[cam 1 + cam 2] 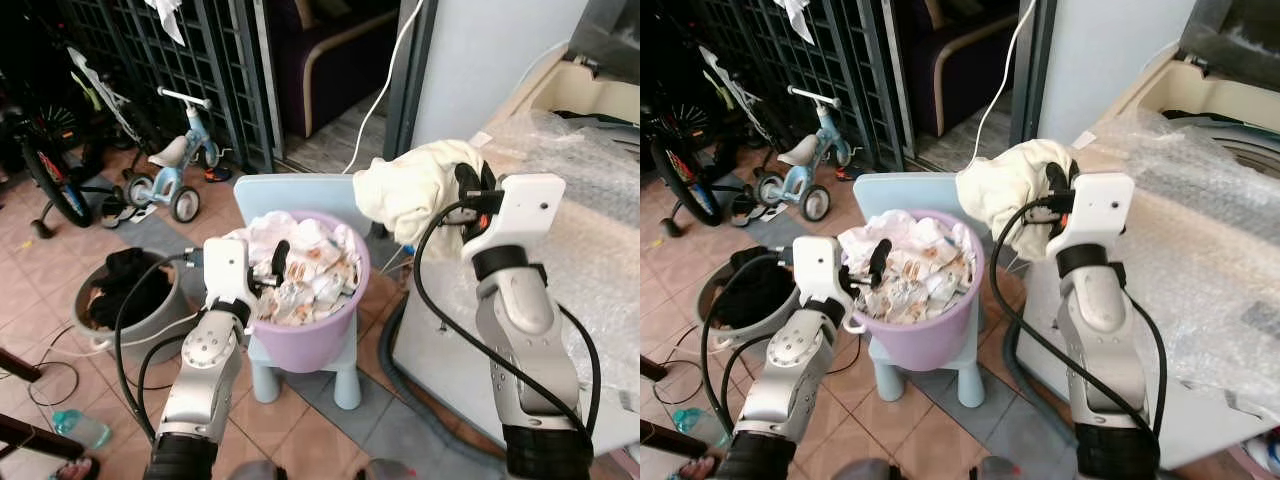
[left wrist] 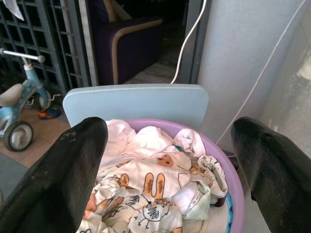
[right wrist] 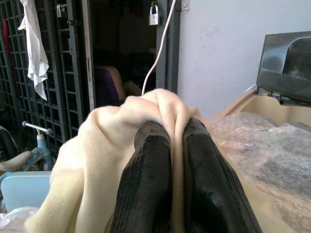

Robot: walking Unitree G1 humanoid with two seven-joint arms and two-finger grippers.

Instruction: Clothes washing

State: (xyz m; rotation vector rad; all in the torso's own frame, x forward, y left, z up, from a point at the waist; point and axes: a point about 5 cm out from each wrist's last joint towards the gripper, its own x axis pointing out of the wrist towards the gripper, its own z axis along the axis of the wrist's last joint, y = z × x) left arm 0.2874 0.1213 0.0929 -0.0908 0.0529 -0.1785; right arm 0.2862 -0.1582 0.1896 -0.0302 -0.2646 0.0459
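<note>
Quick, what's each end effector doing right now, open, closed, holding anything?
Left end effector: open, empty, over the purple plastic laundry bucket.
Right end effector: closed on the cream knit garment, raised beside the bubble-wrapped washer.

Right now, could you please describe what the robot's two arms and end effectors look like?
Both arms are silver metal with rounded joint housings and dark bands between segments. Thick black cables loop loosely outside each arm up to a white, boxy wrist block. The left end effector and the right end effector each carry two long black fingers with a matte, finely textured surface and rounded tips. I see no markings.
</note>
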